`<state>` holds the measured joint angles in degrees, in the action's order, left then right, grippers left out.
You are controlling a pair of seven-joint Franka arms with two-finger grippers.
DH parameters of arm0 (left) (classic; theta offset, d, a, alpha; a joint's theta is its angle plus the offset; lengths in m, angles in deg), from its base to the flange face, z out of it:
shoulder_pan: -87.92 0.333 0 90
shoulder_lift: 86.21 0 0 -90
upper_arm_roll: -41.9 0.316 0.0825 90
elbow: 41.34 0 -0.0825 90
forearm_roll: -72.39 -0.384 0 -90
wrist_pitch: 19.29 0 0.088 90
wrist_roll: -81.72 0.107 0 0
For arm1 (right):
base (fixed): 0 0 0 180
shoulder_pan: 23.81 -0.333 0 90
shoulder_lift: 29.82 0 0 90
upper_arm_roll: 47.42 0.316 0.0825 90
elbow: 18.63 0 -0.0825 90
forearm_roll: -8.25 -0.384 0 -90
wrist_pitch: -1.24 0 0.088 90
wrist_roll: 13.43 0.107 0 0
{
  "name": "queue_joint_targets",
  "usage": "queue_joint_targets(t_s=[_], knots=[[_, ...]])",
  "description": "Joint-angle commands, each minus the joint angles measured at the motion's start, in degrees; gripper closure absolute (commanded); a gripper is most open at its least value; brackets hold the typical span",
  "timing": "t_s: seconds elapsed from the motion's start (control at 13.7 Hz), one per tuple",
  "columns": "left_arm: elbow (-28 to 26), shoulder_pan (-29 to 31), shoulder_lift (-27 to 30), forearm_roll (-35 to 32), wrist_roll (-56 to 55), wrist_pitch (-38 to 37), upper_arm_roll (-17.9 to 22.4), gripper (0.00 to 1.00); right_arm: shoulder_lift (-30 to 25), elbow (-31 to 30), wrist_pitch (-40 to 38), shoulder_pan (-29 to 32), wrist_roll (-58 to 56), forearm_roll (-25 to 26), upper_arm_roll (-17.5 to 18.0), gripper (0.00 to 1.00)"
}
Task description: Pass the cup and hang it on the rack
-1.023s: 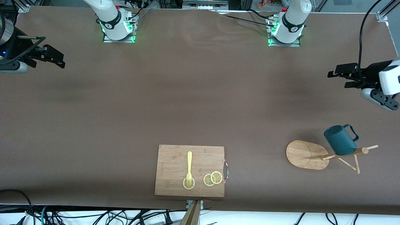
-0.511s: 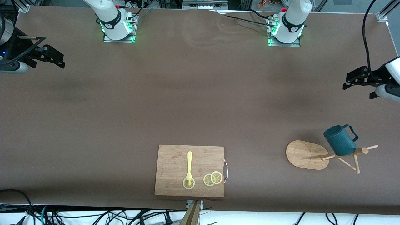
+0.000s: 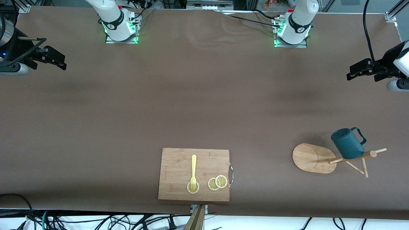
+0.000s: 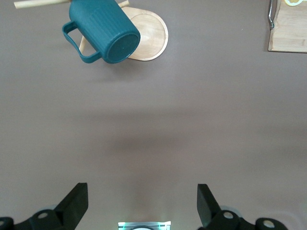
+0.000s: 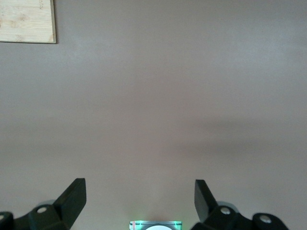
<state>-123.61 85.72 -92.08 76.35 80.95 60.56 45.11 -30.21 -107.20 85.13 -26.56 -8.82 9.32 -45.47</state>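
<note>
— Low in the frame, toward the left arm's end of the tabletop [image 3: 204, 105], is the cup [image 3: 347, 144] on the rack [image 3: 313, 158] yet?

— It looks so: it hangs tilted from a peg near the top of the post, above the oval base. I judge the pass and the hanging both done; nothing seems left but parking the arms.

— And the tools?

— Left tool [image 3: 359, 72], at mid-height by the frame's edge, is spread wide and empty. Right tool [image 3: 59, 59], near the upper corner at the right arm's end, is spread too, waiting.

— Any change from a second ago?

— Only the left tool has drawn outward and slightly up. Cup, rack and right tool have stayed put.
</note>
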Motion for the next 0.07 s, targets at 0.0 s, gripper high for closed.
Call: queue_joint_targets(t_s=[0.0], knots=[[0.5,-0.3,-0.6,-2.1,-1.1,-0.8,-0.4,0.0,0.5,0.9,-0.3,0.4,-0.6,-0.9,0.0,0.0]])
